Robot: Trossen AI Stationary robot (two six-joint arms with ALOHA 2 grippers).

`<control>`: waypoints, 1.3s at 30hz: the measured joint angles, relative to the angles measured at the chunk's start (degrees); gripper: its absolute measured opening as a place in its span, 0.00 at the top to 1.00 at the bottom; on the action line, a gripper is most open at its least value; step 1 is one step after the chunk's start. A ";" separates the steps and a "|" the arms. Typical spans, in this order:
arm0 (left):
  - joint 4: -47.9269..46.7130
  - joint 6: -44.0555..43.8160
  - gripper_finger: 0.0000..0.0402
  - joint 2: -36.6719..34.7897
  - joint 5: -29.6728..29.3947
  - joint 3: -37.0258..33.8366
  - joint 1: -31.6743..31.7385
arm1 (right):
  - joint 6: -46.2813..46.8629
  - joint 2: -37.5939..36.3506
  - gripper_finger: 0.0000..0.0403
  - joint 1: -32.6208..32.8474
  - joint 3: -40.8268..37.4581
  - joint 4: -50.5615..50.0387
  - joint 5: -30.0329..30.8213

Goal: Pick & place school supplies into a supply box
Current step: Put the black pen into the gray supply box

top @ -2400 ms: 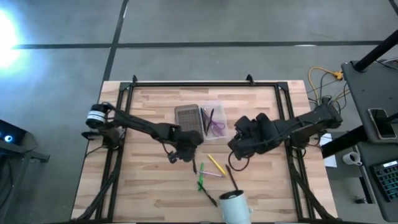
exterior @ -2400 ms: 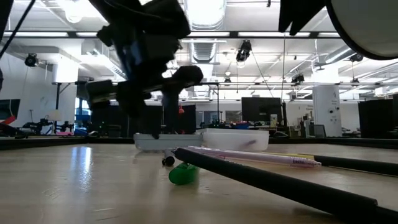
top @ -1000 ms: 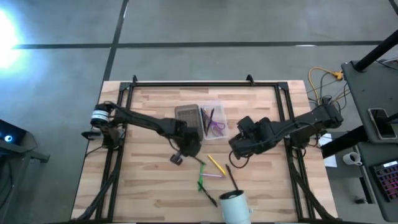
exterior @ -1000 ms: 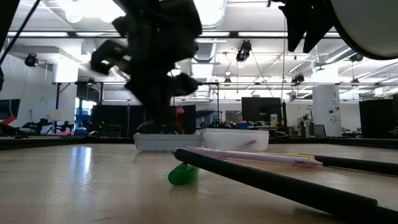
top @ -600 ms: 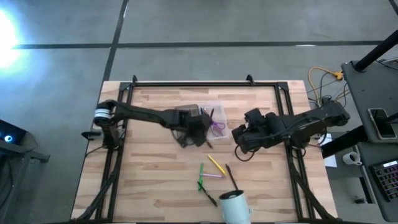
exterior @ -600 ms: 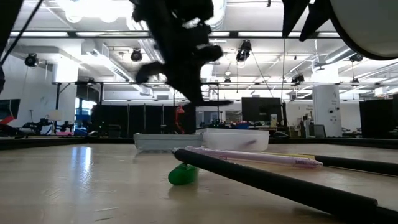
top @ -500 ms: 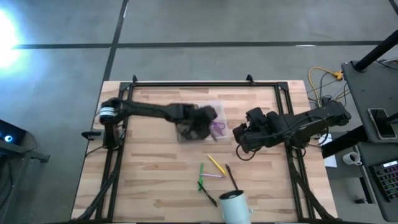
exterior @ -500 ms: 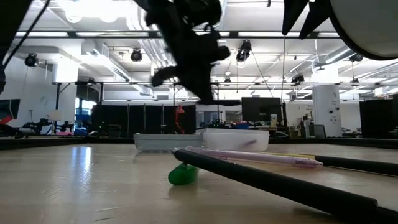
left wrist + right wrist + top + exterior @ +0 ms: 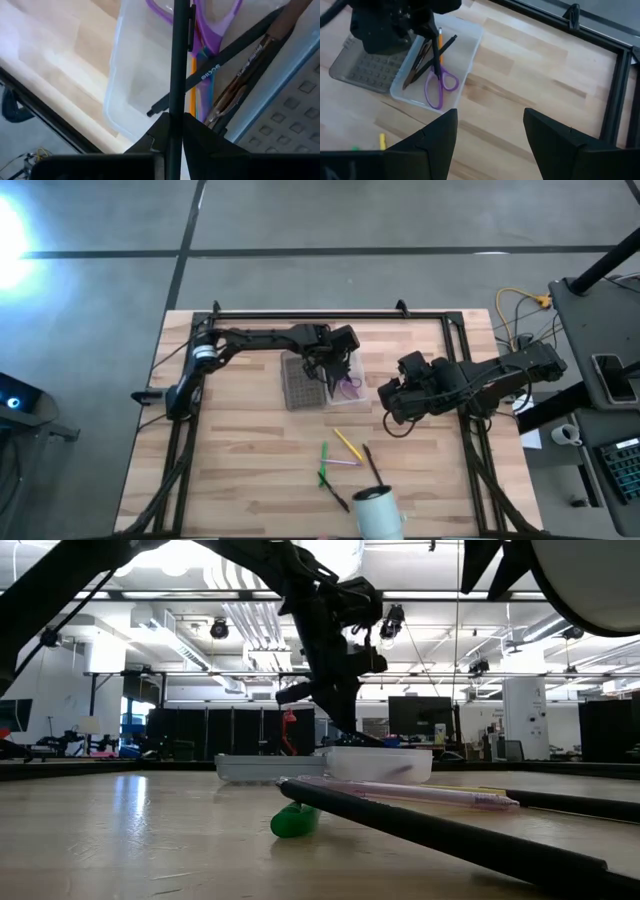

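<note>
The supply box (image 9: 322, 380) lies open near the far middle of the surface (image 9: 240, 470), its grey mesh half (image 9: 301, 381) on the left arm's side and its clear half (image 9: 348, 388) toward the right arm. The left hand (image 9: 335, 358) hangs over the clear half, its fingers (image 9: 192, 130) pressed together on one thin dark pen (image 9: 179, 55) that points down into the box. In the clear half I count one pair of purple-handled scissors (image 9: 439, 85), one orange pencil (image 9: 193, 102), one brown pencil-like stick (image 9: 240, 85) and one further dark pen (image 9: 220, 62) lying crosswise (the wrist view shows them overlapping, so more may be hidden beneath).

The right hand (image 9: 490, 135) hovers just beside the box on its own side, fingers (image 9: 560, 137) about half open and holding nothing. Bare wood lies between it and the black frame rail (image 9: 615, 95) along the far and side edges.

Near the front edge, well apart from the box, sits a loose cluster: one yellow marker (image 9: 348, 443), one pink marker (image 9: 343, 461), one green marker (image 9: 324, 464) and two thin dark pens (image 9: 372, 464), one of them (image 9: 339, 499) reaching toward the white cup (image 9: 376, 511), which lies at the very front edge. The whole left front stretch of the surface is bare, as is the strip between box and cluster. In the low view the green marker's end (image 9: 292, 821) faces the camera with a dark pen (image 9: 440, 836) crossing close in front.
</note>
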 joint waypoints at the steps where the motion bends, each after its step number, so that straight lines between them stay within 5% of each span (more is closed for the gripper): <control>1: 0.38 -0.12 0.94 0.00 0.19 -0.10 0.00 | -0.10 0.00 0.46 0.00 0.00 0.00 0.00; 16: 5.17 -12.89 0.71 -1.29 0.53 -3.96 -0.82 | -1.56 0.00 0.46 0.00 0.00 -0.37 -0.83; 26: -4.17 -43.66 0.69 -14.99 1.13 -8.02 -6.54 | -4.51 -0.02 0.46 -1.99 -4.24 5.05 -18.42; 32: 0.66 -68.03 0.69 -28.34 1.14 -24.08 -9.28 | -4.28 0.00 0.46 -3.83 -13.65 25.62 -31.29; 39: 22.89 -82.51 0.69 -46.62 1.01 -51.49 -9.68 | 2.29 2.91 0.47 -4.17 -19.84 38.88 -35.11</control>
